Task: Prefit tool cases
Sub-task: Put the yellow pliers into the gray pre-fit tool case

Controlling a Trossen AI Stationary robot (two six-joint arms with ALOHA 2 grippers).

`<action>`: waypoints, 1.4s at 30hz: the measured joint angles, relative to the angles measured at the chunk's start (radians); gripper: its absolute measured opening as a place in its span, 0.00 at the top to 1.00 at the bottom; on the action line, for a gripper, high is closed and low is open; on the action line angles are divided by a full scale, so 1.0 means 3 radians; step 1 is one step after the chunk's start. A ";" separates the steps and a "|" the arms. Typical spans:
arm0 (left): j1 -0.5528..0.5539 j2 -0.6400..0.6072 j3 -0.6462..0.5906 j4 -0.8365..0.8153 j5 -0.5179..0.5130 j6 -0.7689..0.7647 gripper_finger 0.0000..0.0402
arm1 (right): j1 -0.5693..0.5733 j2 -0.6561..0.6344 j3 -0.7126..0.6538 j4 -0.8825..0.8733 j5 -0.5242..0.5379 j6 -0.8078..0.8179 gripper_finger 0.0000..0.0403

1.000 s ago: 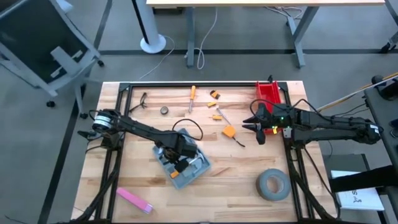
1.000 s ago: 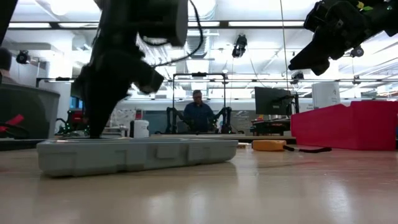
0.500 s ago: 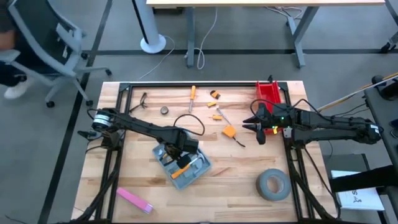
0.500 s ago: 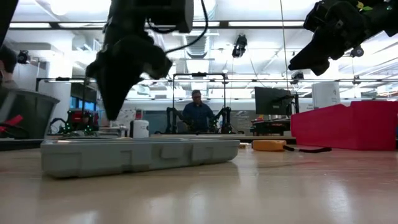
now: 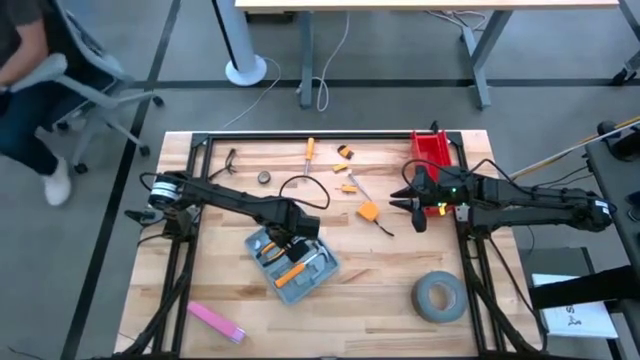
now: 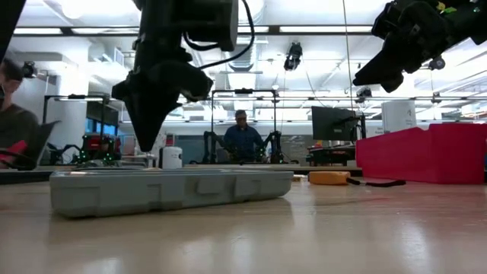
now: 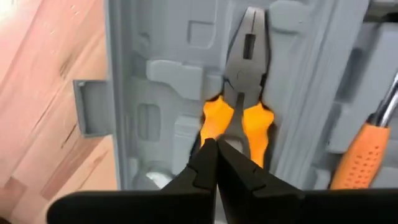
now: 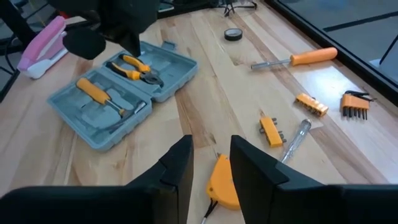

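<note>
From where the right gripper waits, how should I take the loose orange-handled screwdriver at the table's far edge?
Grip the orange-handled screwdriver across its thick handle, coming straight down. It lies flat on the table with bare wood on both sides. The right gripper is open.

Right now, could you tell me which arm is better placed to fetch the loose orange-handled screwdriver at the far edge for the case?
Probably the right. Its gripper hangs open and empty, while the left gripper is shut just above the pliers inside the tool case. The screwdriver lies roughly between both.

Overhead, table-level, two wrist views
</note>
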 joint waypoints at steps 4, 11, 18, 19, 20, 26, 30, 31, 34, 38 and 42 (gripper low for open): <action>0.0029 0.0008 -0.0029 0.0168 0.0003 0.0186 0.92 | 0.0000 0.0000 0.0000 0.0001 0.0000 -0.0003 0.80; 0.0036 0.0009 -0.0087 0.0197 0.0005 0.0505 0.72 | 0.0000 0.0000 0.0000 0.0000 -0.0001 0.0006 0.77; 0.0062 0.0009 -0.0334 0.0254 0.0008 0.0519 0.64 | 0.0000 0.0001 0.0000 -0.0002 0.0000 0.0007 0.76; 0.0065 0.0009 -0.0360 0.0288 0.0016 0.0521 0.65 | 0.0000 0.0001 0.0000 0.0000 -0.0001 0.0008 0.76; 0.0067 0.0009 -0.0383 0.0320 0.0024 0.0529 0.65 | 0.0000 0.0001 0.0000 -0.0001 -0.0001 0.0007 0.76; 0.0069 0.0006 -0.0484 0.0486 0.0020 0.0635 0.71 | 0.0000 0.0001 0.0000 -0.0002 0.0000 0.0008 0.79; 0.0069 0.0000 -0.0513 0.0518 0.0003 0.0640 0.75 | 0.0000 0.0000 0.0000 -0.0001 -0.0001 0.0008 0.80; 0.0070 0.0000 -0.0515 0.0520 0.0004 0.0636 0.75 | 0.0000 0.0001 0.0001 -0.0001 -0.0001 0.0008 0.80; 0.0071 -0.0001 -0.0472 0.0454 0.0023 0.0625 0.77 | 0.0000 0.0001 0.0001 -0.0003 -0.0001 0.0008 0.80; 0.0073 -0.0011 -0.0292 0.0348 0.0024 0.0596 0.79 | 0.0000 0.0001 0.0001 -0.0004 -0.0001 0.0009 0.78; 0.0075 -0.0014 -0.0106 0.0191 0.0024 0.0593 0.79 | 0.0000 0.0001 0.0001 -0.0004 -0.0004 0.0035 0.76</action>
